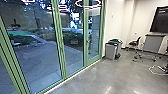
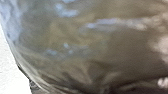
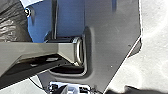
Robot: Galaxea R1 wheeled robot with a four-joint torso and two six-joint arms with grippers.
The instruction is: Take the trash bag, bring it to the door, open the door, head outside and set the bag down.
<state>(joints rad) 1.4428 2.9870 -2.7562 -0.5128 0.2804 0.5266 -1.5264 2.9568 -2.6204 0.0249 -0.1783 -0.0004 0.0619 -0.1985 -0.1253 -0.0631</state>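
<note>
Close in front of the left wrist camera is the trash bag (image 2: 87,42), dark, shiny and creased, with pale floor past its edge. The right wrist view has part of the same dark, wrinkled bag (image 3: 12,18) beside the robot's own plate and jointed bar. How the bag is held cannot be made out. In the head view, tall glass doors (image 1: 61,47) in green frames run along the left, with handles on the uprights. The paved yard (image 1: 42,60) lies beyond the glass.
Two grey bins (image 1: 111,51) stand against the wall just right of the glass. A black chair (image 1: 135,43) and a grey wheeled stand (image 1: 153,43) are farther right, under a dark wall screen (image 1: 160,20). A white cable (image 1: 156,71) lies on the smooth floor (image 1: 100,77).
</note>
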